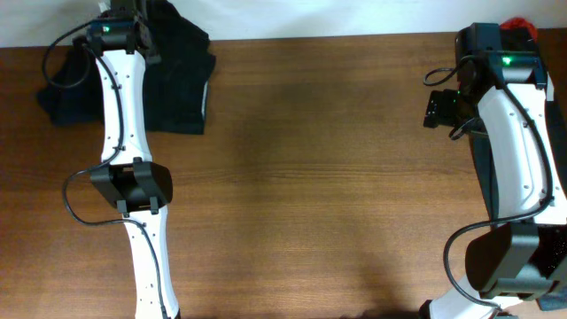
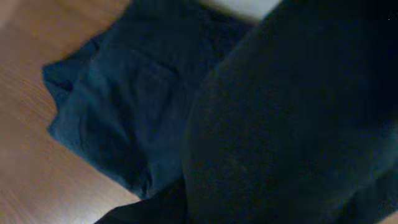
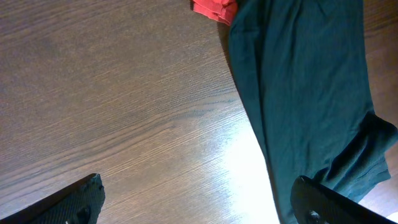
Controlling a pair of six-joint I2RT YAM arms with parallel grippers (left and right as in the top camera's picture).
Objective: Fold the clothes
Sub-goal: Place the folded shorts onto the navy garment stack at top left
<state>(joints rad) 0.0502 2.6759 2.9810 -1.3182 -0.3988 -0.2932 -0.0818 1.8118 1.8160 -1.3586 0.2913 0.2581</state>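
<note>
**Wood counter (image 1: 310, 177), clothes bunched at both far corners**

Overhead. Brown boards stretching wide between two arms. At the far left corner, black garment (image 1: 182, 75) heaped, pale edge (image 1: 206, 96) turned toward the middle. Navy garment (image 1: 66, 93) just beside it on the left-edge side, the join hidden under the left arm (image 1: 115, 106). Left pincer (image 1: 135, 18) over the black heap at the far edge, cropped by the frame; spread or pressed together, impossible to tell. At the far right corner, red part (image 1: 518, 24) peeking out. Dark garment (image 1: 479, 155) showing only as a thin strip along the right edge, mostly covered by the right arm (image 1: 518, 142).

Left wrist. Black cloth filling the right half, very close to the lens and blurred. Navy garment (image 2: 118, 106) crumpled beyond it on the wood. No fingers visible, so no saying whether any cloth is pinched; possibly lifted, judging by the closeness.

Right wrist. Right pincer (image 3: 196, 186) spread wide, nothing but wood between the fingers (image 3: 78, 199). Dark garment (image 3: 305, 93) off toward the right edge, long axis running near to far along that edge, its near hem just beside the right finger. Red part (image 3: 214, 9) cut off at the far end.

Judged from this: right pincer's next grasp turning on a sideways reach toward the right edge. Left arm nearer the black and navy pieces, right arm nearer the dark and red ones. How far any piece is folded, hard to make out.
</note>
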